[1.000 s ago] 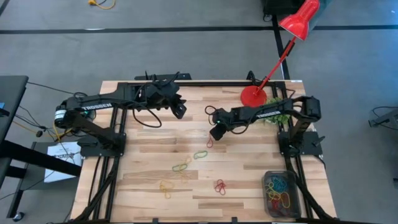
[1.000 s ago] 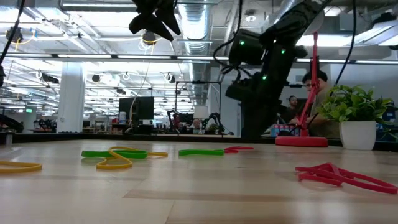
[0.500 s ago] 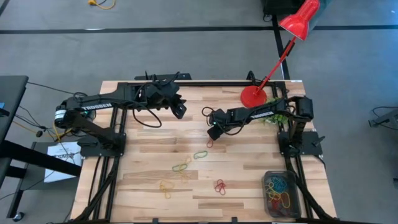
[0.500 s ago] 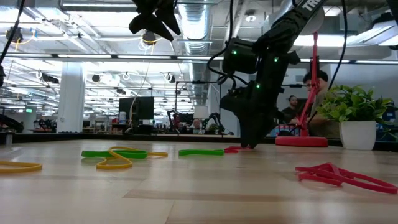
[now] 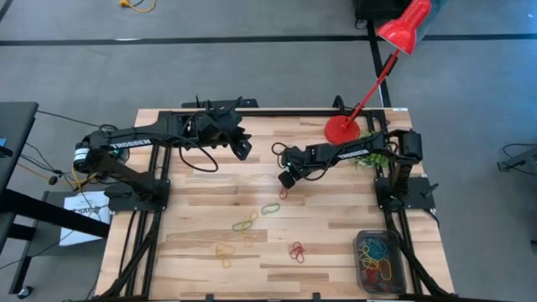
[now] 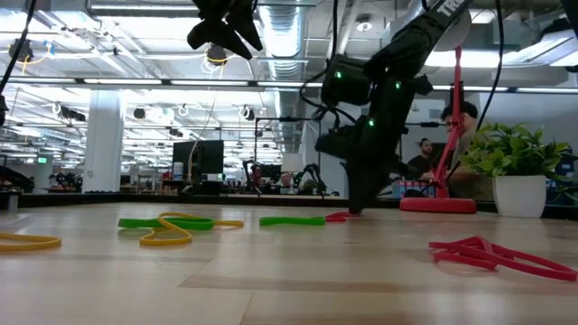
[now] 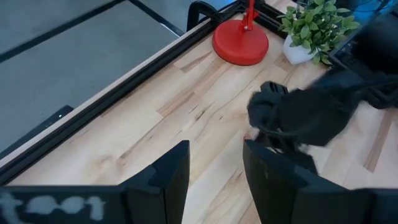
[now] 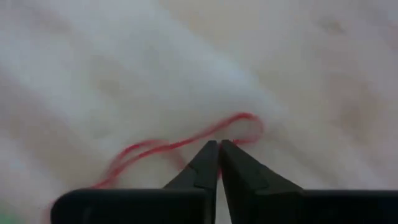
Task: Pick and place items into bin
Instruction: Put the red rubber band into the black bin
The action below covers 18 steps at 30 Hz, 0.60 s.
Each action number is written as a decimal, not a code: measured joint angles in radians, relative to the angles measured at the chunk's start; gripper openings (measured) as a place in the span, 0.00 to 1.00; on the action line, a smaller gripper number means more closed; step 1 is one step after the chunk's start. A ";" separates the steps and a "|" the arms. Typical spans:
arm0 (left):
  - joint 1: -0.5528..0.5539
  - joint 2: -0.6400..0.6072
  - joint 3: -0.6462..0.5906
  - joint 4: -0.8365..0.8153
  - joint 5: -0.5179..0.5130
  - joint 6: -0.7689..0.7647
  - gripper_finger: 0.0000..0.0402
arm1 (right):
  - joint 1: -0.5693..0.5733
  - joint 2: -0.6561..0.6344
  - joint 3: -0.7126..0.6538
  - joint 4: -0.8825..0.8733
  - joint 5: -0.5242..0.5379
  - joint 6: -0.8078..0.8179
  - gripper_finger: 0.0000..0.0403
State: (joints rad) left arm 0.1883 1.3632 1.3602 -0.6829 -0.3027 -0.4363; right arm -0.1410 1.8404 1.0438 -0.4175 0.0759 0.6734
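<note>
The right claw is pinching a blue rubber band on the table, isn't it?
Not blue. The right claw is shut on a red rubber band lying on the table; the right wrist view shows it.

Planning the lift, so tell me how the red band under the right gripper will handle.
The red band is a thin, wavy loop lying flat, so probably floppy and very light. The right gripper shows shut at its middle; the ends would likely droop. Being so thin, it might slip free.
</note>
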 joint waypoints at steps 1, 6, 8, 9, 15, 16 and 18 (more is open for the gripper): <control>0.000 0.000 0.000 0.000 0.000 -0.004 0.35 | 0.008 -0.014 0.011 -0.002 -0.015 -0.011 0.02; 0.000 0.000 0.000 0.000 0.004 -0.013 0.35 | 0.029 -0.161 0.093 -0.071 -0.043 -0.073 0.01; 0.000 0.000 0.000 0.000 0.008 -0.013 0.35 | 0.029 -0.219 0.118 -0.112 -0.032 -0.098 0.01; 0.000 0.000 0.000 0.000 0.008 -0.014 0.35 | 0.027 -0.251 0.131 -0.109 -0.030 -0.109 0.00; 0.000 0.000 -0.001 0.028 0.089 0.013 0.35 | 0.030 -0.405 0.158 -0.044 0.023 -0.139 0.00; -0.001 0.000 -0.004 0.057 0.120 0.025 0.35 | 0.029 -0.419 0.158 -0.026 0.031 -0.149 0.00; -0.007 0.000 -0.012 0.114 0.168 0.051 0.35 | 0.028 -0.438 0.160 0.013 0.035 -0.151 0.00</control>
State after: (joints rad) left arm 0.1813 1.3637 1.3486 -0.5685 -0.1345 -0.3853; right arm -0.1130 1.4025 1.2037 -0.4041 0.1104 0.5228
